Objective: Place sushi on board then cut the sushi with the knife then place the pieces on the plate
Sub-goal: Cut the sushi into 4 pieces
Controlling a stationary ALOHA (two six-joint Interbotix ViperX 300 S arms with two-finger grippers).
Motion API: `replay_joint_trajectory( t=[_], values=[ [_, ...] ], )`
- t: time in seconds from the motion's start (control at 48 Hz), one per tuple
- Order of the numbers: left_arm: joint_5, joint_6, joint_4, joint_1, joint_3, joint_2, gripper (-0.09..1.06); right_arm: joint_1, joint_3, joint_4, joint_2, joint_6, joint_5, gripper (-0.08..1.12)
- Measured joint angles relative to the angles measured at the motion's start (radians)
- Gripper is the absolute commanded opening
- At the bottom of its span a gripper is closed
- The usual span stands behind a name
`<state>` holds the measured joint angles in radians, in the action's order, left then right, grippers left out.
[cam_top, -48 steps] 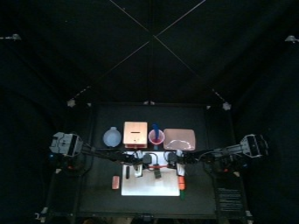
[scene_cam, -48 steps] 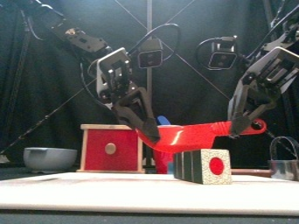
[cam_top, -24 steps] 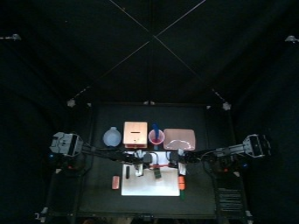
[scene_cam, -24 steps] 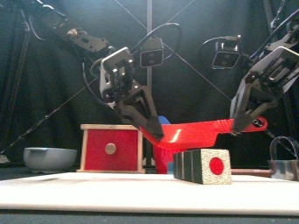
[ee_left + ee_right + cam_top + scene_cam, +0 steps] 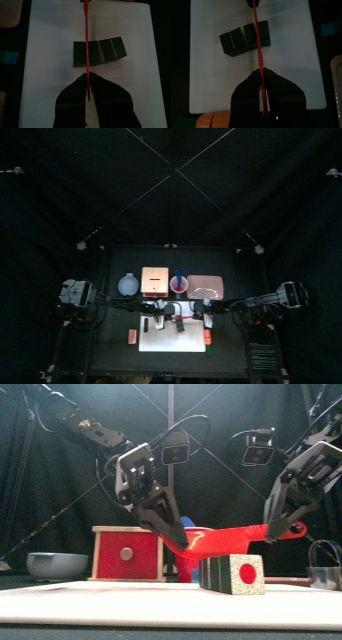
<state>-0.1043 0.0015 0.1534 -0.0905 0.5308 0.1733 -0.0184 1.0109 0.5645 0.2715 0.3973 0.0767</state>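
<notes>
Left claw (image 5: 179,542): sliding toward the middle and dipping a little, drawing nearer over the sushi roll (image 5: 231,573) (clearest in the front view).
Red knife (image 5: 247,536): shifting sideways with that claw, its blade end sinking slightly after a small lift half a second ago.
Right claw (image 5: 277,532): barely moving, its upper body drifting a touch outward and downward.

Along the back of the bench (image 5: 114,356), from the left: a blue-grey bowl (image 5: 127,284), just beside it the pale wooden box (image 5: 127,552) with its red drawer front facing us, then a red cup (image 5: 178,285) with a blue toy knife (image 5: 187,521) poking up. Far right, a round metal cutter (image 5: 325,572), wire handle raised. Nearer the front, a small orange toy (image 5: 132,335) lies on the left and an orange-and-green one (image 5: 212,120) on the right.
</notes>
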Motion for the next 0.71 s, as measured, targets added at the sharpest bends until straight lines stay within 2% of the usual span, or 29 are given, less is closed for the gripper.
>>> replay_joint_trajectory(
  t=[0.708],
  values=[
    [-0.003, -0.002, 0.000, 0.002, -0.005, 0.060, 0.50, -0.003, -0.032, 0.011, -0.153, 0.000, -0.003, 0.37]
  ],
)
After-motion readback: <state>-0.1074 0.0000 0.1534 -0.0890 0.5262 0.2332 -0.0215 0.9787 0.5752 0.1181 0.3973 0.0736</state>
